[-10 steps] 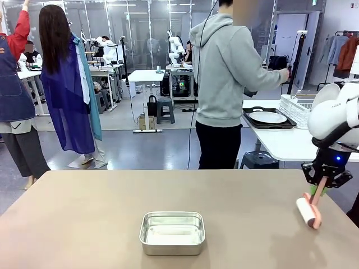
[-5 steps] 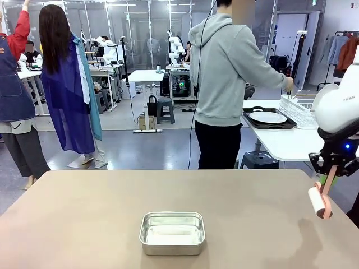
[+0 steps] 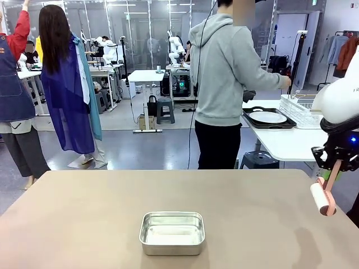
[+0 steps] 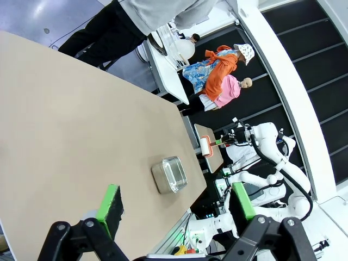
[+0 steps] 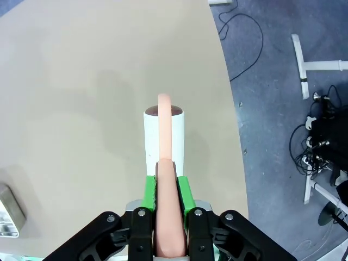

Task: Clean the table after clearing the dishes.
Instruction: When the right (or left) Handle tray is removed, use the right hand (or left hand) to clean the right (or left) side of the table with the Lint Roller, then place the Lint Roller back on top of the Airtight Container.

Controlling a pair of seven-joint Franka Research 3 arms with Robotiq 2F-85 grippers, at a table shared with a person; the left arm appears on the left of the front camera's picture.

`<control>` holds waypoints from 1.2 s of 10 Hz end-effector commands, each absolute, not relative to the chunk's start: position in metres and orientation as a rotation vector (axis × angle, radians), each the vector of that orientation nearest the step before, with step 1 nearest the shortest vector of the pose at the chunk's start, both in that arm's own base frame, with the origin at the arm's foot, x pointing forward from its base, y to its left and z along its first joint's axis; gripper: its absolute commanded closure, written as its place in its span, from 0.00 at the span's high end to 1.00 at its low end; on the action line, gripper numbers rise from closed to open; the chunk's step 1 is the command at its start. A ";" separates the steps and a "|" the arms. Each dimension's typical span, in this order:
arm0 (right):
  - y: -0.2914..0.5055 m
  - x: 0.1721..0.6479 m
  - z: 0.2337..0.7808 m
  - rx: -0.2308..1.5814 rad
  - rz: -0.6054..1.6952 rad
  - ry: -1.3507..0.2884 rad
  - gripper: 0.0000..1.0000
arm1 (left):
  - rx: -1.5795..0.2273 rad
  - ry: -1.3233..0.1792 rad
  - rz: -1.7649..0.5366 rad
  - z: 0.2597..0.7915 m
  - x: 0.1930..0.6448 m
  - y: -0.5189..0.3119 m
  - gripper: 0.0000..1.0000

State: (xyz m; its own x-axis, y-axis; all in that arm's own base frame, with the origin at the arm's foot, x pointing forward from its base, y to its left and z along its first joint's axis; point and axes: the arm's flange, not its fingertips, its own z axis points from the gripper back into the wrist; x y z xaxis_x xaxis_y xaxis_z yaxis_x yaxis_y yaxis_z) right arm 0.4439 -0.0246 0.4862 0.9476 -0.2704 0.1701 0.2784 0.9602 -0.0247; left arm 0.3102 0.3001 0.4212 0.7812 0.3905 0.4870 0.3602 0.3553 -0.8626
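— Starting at the left of the front view, what lay on the counter (image 3: 84, 213)?

— Its beige top was bare on that side. Near the middle, toward the near edge, sat a small steel pan (image 3: 171, 232), rectangular with rounded corners.

— And the left gripper (image 4: 174, 204)?

— It showed in the left wrist view, its jaws spread wide with nothing between the green pads (image 4: 113, 202). It hung above the counter, and the steel pan lay farther off near the counter's edge.

— Where was the person (image 3: 227, 84)?

— Behind the counter's far edge, in a grey hoodie and dark trousers, back turned, one arm reaching toward a smaller white table (image 3: 280, 143) to the right.

— What stood on that table?

— A dark tray (image 3: 268, 119) carrying a round white plate (image 3: 267, 117), with a white wire rack (image 3: 300, 109) just beside it. Whether cutlery lay on it could not be told.

— And at the far right?

— The right gripper (image 3: 335, 168) hung above the counter's right edge. Its jaws were closed on the pink handle of a lint roller (image 3: 323, 199), whose white roll pointed down and hovered off the surface. In the right wrist view the handle ran straight out between the green pads, with the roll over the counter near its edge.
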 end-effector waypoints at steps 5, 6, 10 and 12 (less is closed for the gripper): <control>-0.025 0.450 0.485 -0.046 -0.281 -0.178 0.21 | -1.242 -0.714 0.014 0.424 0.306 0.302 1.00; -0.025 0.450 0.485 -0.046 -0.281 -0.178 0.21 | -1.242 -0.714 0.014 0.424 0.306 0.302 1.00; -0.025 0.450 0.485 -0.046 -0.281 -0.178 0.21 | -1.242 -0.714 0.014 0.424 0.306 0.302 1.00; -0.025 0.450 0.485 -0.046 -0.281 -0.178 0.21 | -1.242 -0.714 0.014 0.424 0.306 0.302 1.00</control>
State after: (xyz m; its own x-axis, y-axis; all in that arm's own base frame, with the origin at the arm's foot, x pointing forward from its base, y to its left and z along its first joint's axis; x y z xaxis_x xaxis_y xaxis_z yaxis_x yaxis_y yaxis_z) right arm 0.4489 -0.0253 0.4826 0.9479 -0.2710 0.1673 0.2789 0.9600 -0.0248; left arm 0.3101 0.3003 0.4212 0.7810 0.3908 0.4871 0.3601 0.3554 -0.8626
